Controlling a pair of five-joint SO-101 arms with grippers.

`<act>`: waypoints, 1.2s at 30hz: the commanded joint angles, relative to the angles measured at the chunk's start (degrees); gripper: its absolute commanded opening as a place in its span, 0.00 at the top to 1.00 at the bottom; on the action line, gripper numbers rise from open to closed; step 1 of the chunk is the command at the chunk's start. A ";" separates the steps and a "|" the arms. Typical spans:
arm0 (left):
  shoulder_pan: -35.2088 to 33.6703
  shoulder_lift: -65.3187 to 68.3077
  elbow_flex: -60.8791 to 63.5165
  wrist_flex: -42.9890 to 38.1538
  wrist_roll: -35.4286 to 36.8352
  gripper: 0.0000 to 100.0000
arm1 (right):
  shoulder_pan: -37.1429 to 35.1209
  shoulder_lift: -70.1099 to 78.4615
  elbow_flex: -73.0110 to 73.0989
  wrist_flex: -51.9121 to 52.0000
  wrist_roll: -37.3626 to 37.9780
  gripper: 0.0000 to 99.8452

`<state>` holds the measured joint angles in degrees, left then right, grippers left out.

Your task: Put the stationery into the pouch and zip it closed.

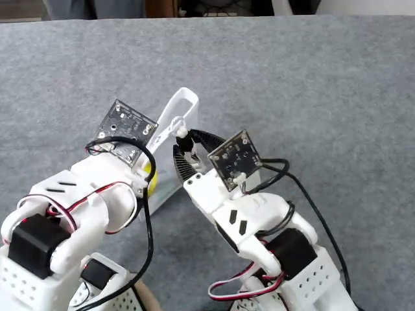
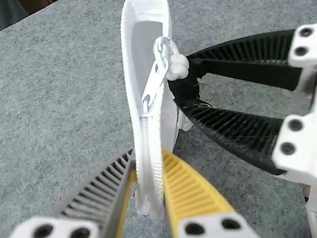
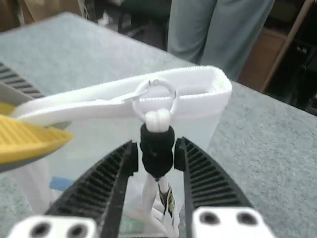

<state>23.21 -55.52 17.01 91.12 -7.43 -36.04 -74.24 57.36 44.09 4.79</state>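
the left gripper (image 2: 147, 163) is clamping the pouch (image 2: 141, 74) at its rim to steady it while the right gripper (image 3: 156, 154) is pinching its zipper cord (image 3: 157, 141).

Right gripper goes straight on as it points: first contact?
Likely the wall of the translucent white zip pouch, just beyond the black cord knot that the right gripper is shut on; the gap is hard to judge.

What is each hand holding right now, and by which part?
Left hand grips the pouch by its zipped top edge, at one end. Right hand pinches the black knot on the zipper pull's cord.
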 commanded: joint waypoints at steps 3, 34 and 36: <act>1.10 -0.26 -0.31 0.26 0.35 0.97 | -0.44 0.04 -0.22 -1.41 -0.18 0.86; 3.56 -0.18 -0.13 3.60 0.00 0.97 | 8.62 -0.22 -9.10 6.59 12.92 0.99; 5.23 -0.18 -0.13 4.92 -2.02 0.97 | 9.67 -0.22 -11.56 9.41 15.82 0.99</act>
<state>25.93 -55.60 16.92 93.67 -7.69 -29.01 -74.24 51.21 50.59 16.66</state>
